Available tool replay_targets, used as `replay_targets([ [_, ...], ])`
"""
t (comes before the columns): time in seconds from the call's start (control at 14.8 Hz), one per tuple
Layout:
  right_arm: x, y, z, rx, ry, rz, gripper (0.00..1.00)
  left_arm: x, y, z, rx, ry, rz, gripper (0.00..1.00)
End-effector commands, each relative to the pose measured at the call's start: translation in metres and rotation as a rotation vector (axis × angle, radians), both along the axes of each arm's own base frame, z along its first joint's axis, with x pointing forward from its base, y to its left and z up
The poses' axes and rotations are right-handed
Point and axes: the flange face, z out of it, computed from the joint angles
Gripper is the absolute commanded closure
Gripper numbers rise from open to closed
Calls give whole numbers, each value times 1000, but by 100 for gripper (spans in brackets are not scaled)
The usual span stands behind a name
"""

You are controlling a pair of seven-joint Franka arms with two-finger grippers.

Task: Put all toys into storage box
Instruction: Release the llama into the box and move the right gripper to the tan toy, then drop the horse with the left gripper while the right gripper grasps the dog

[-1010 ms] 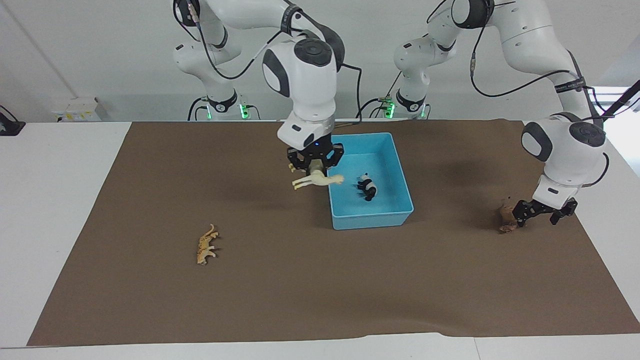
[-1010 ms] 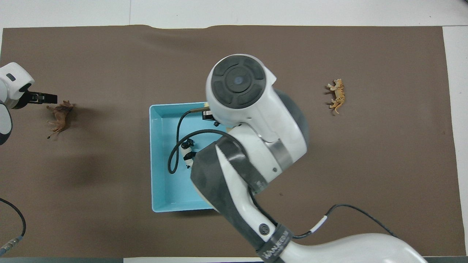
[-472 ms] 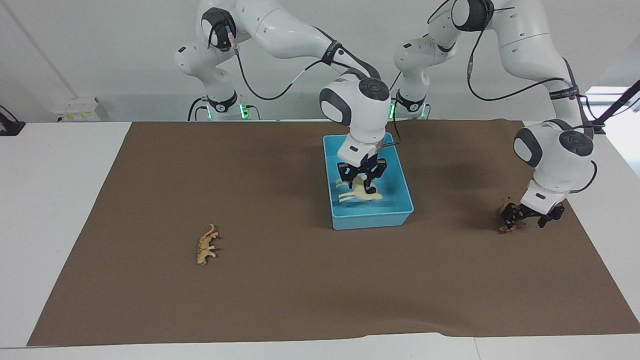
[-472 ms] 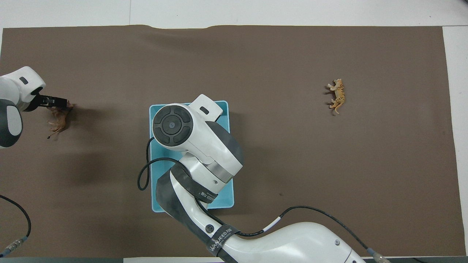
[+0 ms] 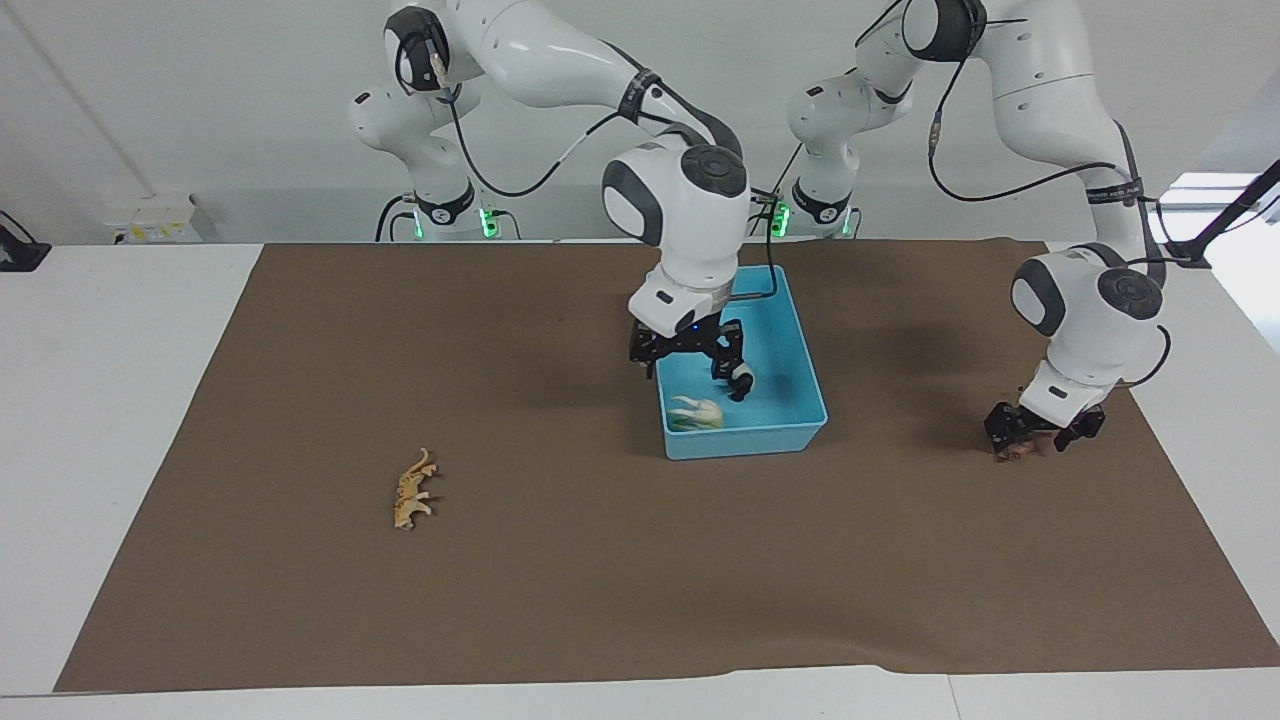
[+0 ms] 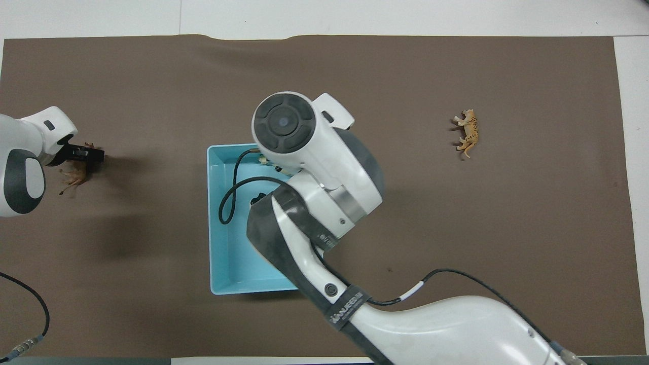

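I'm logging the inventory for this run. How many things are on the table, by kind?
Toy animals: 4 (cream llama, panda, spotted cat, brown one)
Storage box: 1
Brown mat: 1
Total: 6

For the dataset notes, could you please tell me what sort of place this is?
Probably a robotics lab: two white arms mounted at a table covered by a brown mat, with only a storage box and staged toys such as a spotted cat.
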Motion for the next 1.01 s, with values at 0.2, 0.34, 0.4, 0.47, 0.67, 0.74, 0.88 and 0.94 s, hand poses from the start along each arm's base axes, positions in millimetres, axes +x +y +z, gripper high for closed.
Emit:
replay_targets([
  [0.2,82,-186,-6,-21,33,-130,0,-13,-1,-3,13,-12,-18,28],
  [0.34,95,-257,-24,-11,27,-119,0,-12,2,-2,13,0,-9,72],
  [0.4,97,-287,-34,6,5,-138,0,-9,3,2,14,0,-3,87],
  [0.47,96,-307,-47,11,1,-155,0,-4,4,8,13,1,5,88],
  [0.67,87,-337,-90,16,-26,-127,0,22,-13,37,12,16,56,88],
  [0.74,81,-351,-104,17,-34,-126,0,29,-29,47,11,24,82,88],
  [0.88,73,-359,-118,19,-51,-100,0,38,-71,70,6,35,144,88],
  [0.94,70,-359,-125,19,-53,-78,0,41,-98,85,-2,48,178,88],
])
